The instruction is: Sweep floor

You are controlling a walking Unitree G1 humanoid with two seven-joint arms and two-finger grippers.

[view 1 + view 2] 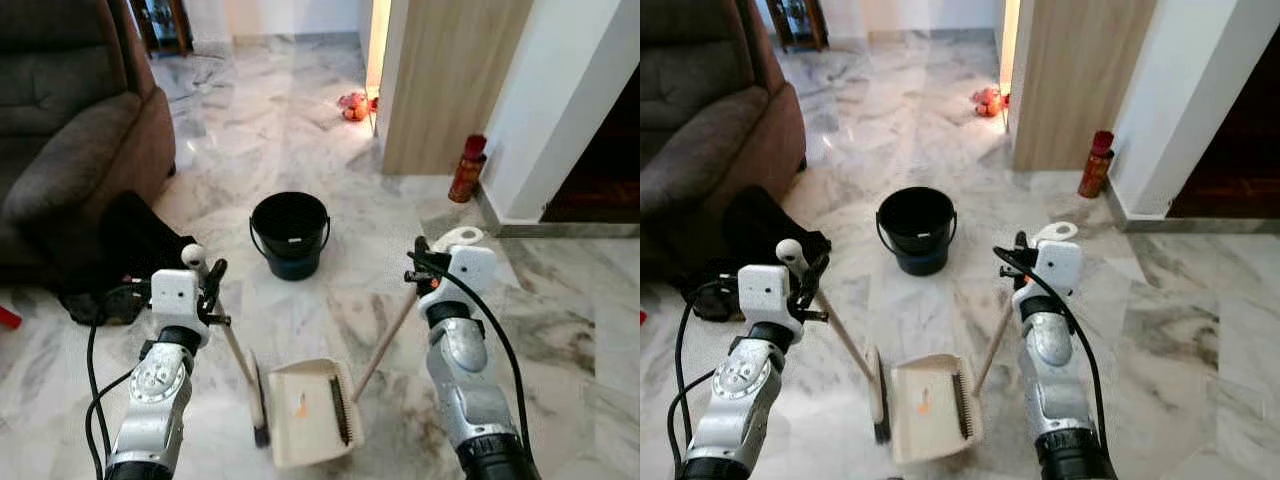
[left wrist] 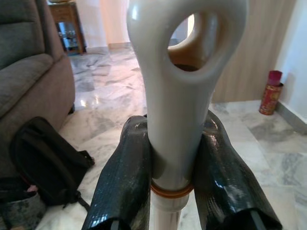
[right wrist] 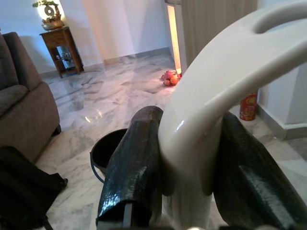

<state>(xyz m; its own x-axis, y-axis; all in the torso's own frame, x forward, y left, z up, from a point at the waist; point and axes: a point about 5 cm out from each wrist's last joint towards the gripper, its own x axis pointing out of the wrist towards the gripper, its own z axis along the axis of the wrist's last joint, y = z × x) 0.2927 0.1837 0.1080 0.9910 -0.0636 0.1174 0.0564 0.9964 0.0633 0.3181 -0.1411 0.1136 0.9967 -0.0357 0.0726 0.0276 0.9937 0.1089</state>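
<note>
A cream dustpan (image 1: 310, 412) lies flat on the marble floor between my arms, with a small orange scrap (image 1: 300, 405) in it. Its long handle (image 1: 385, 345) rises to my right gripper (image 1: 425, 262), which is shut on the handle's looped top (image 3: 192, 120). My left gripper (image 1: 207, 278) is shut on the top of the broom handle (image 2: 175, 96). The broom stick (image 1: 237, 352) slants down to its dark brush head (image 1: 259, 405), which rests against the dustpan's left side. A black bucket (image 1: 290, 233) stands on the floor just beyond the dustpan.
A brown sofa (image 1: 70, 130) fills the left side, with a black bag (image 1: 130, 245) on the floor before it. A red can (image 1: 466, 168) stands by the white wall at right, beside a wooden panel (image 1: 450, 80). An orange toy (image 1: 353, 106) lies farther off.
</note>
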